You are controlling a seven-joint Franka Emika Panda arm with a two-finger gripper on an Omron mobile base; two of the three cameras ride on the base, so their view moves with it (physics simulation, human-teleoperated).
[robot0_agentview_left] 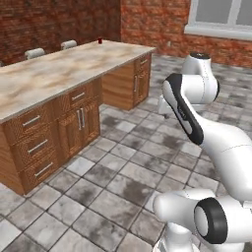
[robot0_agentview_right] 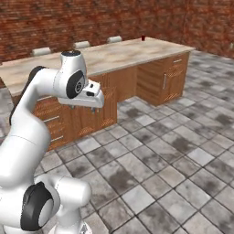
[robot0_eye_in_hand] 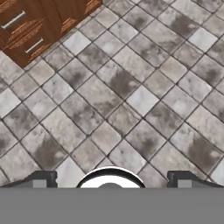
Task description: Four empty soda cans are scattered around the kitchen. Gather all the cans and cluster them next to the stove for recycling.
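Now, view by view, we note what we see.

Left base view, arm: our white arm rises from about 5 o'clock and folds up toward 2 o'clock over the grey stone floor.
Left base view, counter: a long beige marbled counter on brown wooden cabinets runs from 9 o'clock to 12 o'clock.
Left base view, can: we see one small red can standing on the far end of the counter at about 11 o'clock, well apart from the arm.
Left base view, walls: red brick wall behind the counter, and a window at 1 o'clock.

Right base view, arm: the arm stands at 8 o'clock, its hand held out over the floor in front of the cabinets.
Right base view, can: the same can sits at 12 o'clock, on the far part of the counter top, near its back edge.
Right base view, stools: pale seat tops show behind the counter near 11 o'clock.

Hand view, gripper: our gripper points down at bare floor tiles; the two finger tips stand wide apart at 7 and 5 o'clock, and nothing sits between them.
Hand view, cabinets: drawer fronts with metal handles sit at 10 o'clock.
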